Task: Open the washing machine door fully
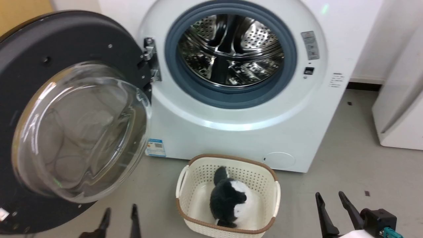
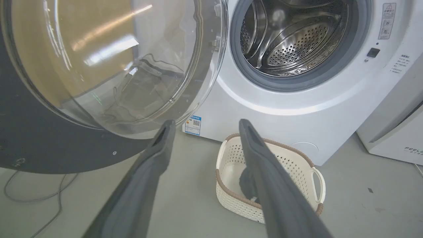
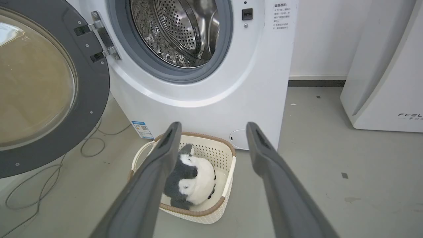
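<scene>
You're facing the washer point(image 1: 244, 132), white, with its steel drum point(image 1: 231, 49) exposed inside the blue-grey gasket point(image 1: 290, 56). The door point(image 1: 66, 36) stands swung out on the hinge point(image 1: 151, 59) at the washer's left side, well clear of the opening. Its inner face and bulging glass bowl point(image 1: 82, 132) are turned toward you. A second white appliance point(image 1: 400, 109) stands on the floor point(image 1: 347, 148) to the right. Just in front of the washer sits a cream basket point(image 1: 228, 160) with a brown rim, holding a black-and-white plush toy point(image 1: 231, 198). Your left end effector point(image 1: 121, 207) sits low, near the door's lower edge, its fingers spread with nothing between them. Your right end effector point(image 1: 329, 193) — also open and empty — hovers over bare floor to the right of the basket. A small blue label point(image 1: 155, 147) sits low on the washer's front.
</scene>
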You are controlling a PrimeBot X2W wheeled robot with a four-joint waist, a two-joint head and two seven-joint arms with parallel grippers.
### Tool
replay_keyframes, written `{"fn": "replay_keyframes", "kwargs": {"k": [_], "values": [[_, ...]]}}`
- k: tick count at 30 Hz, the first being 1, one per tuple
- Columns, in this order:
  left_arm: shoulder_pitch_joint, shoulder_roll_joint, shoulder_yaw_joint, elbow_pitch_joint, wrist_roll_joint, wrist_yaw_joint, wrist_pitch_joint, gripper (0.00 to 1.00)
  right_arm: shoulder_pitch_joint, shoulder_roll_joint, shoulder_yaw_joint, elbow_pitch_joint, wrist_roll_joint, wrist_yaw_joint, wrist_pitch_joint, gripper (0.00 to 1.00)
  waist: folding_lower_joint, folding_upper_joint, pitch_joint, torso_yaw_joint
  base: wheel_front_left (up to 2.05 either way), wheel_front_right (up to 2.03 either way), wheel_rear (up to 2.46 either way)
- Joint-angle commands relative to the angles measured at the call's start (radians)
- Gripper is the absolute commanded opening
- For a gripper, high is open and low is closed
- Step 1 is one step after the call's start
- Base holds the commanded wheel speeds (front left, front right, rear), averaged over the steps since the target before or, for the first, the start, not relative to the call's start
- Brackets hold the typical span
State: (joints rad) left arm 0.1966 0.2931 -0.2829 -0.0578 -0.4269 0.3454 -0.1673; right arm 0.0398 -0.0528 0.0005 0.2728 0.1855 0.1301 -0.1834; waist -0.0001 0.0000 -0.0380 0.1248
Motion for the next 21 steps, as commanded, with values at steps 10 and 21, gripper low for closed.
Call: {"fn": "replay_keyframes", "kwargs": {"k": [10, 21], "values": [[-0.154, -0.013, -0.093, 0.163, 0.053, -0.08, -0.024, 1.0, 0.016, 0.003, -0.029, -0.044, -0.055, 0.001, 0.024, 1.0, 0.0001, 0.0, 0.006, -0.11, 0.0, 0.0, 0.0], [-0.236, -0.02, -0.097, 0.278, 0.07, -0.086, -0.055, 1.0, 0.029, 0.003, -0.036, -0.072, -0.065, 0.001, 0.036, 1.0, 0.0001, 0.0, 0.023, -0.198, 0.0, 0.0, 0.0]]}}
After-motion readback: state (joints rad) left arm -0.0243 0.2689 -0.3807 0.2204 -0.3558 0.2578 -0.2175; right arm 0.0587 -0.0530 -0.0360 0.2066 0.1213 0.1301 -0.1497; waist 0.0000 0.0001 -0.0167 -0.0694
